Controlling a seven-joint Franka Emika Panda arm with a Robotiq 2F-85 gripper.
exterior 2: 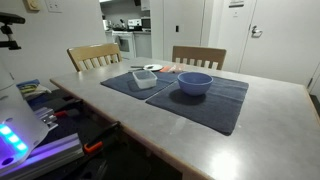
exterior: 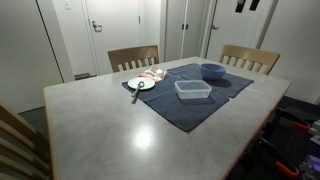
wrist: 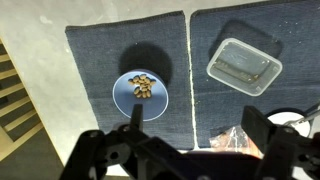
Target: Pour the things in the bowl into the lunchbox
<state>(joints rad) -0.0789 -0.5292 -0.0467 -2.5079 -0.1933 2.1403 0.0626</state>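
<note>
Robotiq gripper (wrist: 195, 135) hangs high above the grey table (exterior: 100, 130), fingers spread wide apart, holding nothing. The round, deep blue-purple bowl (wrist: 140, 92) stands upright on a dark blue cloth placemat (wrist: 95, 60) and contains small brown pieces (wrist: 143, 89). The shallow, clear, rectangular plastic lunchbox (wrist: 244, 65) lies on the adjoining placemat (wrist: 215, 110), near the bowl but not touching it.

Assessment: the step in hand is descent and grasp. Recommended: take one rim wall between the fingers, clamp firmly, lift level, and tilt only when directly over the lunchbox.

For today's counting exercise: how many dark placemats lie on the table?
2. One placemat lies under the bowl, the other under the lunchbox, side by side. None appears hidden.
</note>
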